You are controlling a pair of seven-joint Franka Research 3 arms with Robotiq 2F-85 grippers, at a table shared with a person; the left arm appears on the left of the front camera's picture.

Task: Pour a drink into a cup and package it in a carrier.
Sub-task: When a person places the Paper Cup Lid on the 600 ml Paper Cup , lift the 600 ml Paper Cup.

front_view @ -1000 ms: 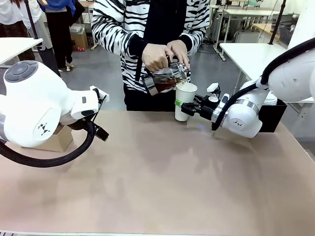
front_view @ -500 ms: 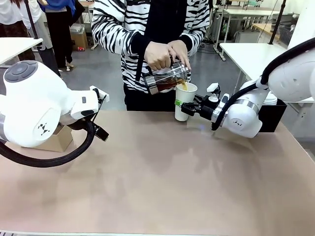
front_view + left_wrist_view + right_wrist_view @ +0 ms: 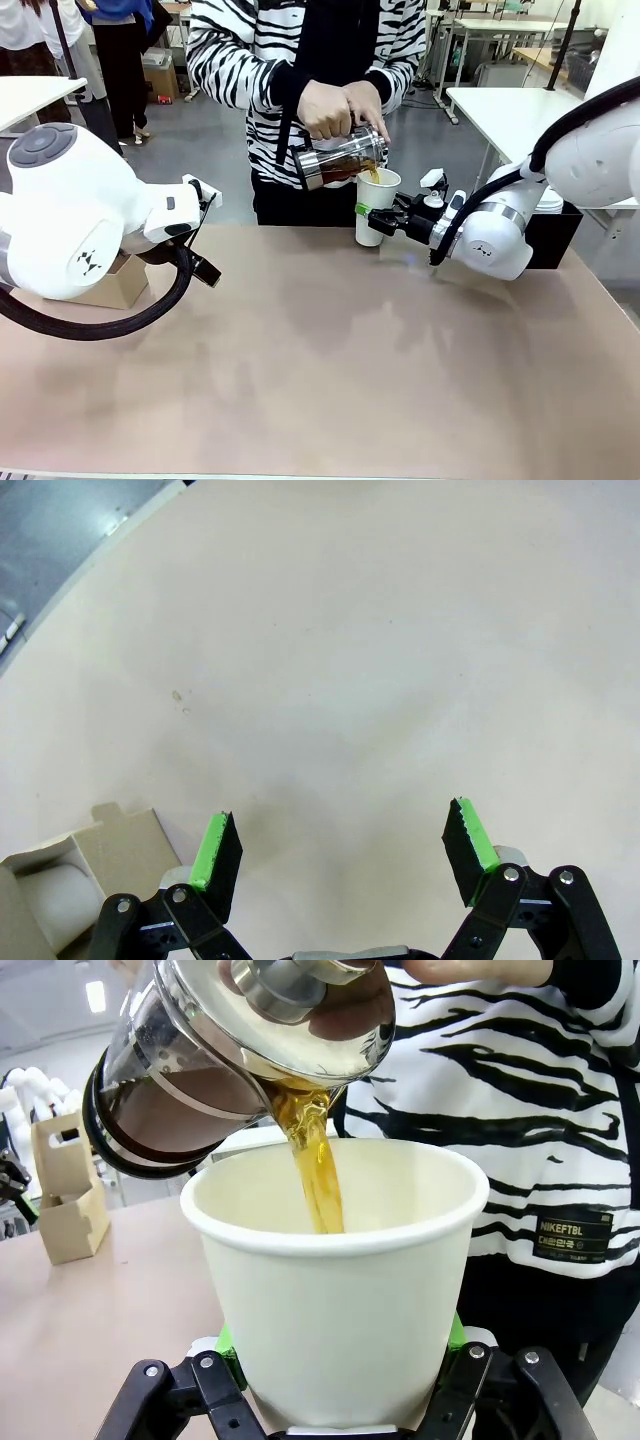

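1. Pour in progress: a person's hands (image 3: 335, 105) tip a clear glass pitcher (image 3: 340, 160), sending the amber, translucent drink (image 3: 320, 1175) in a thin stream into the cup (image 3: 377, 200).
2. The right claw (image 3: 372, 217) is clamped around the plain white, tapered paper cup, lidless, near the tabletop's (image 3: 320, 370) far edge.
3. The left claw (image 3: 345, 845) hangs with jaws wide apart and nothing between them, over the matte tabletop near the tan cardboard carrier (image 3: 115, 285).
4. Likely next: a level, upright carry to a carrier slot, as thin paper walls may flex and the liquid may slosh.

Glass pitcher (image 3: 340, 162) tilted spout-down; black box (image 3: 562, 235) farther right.
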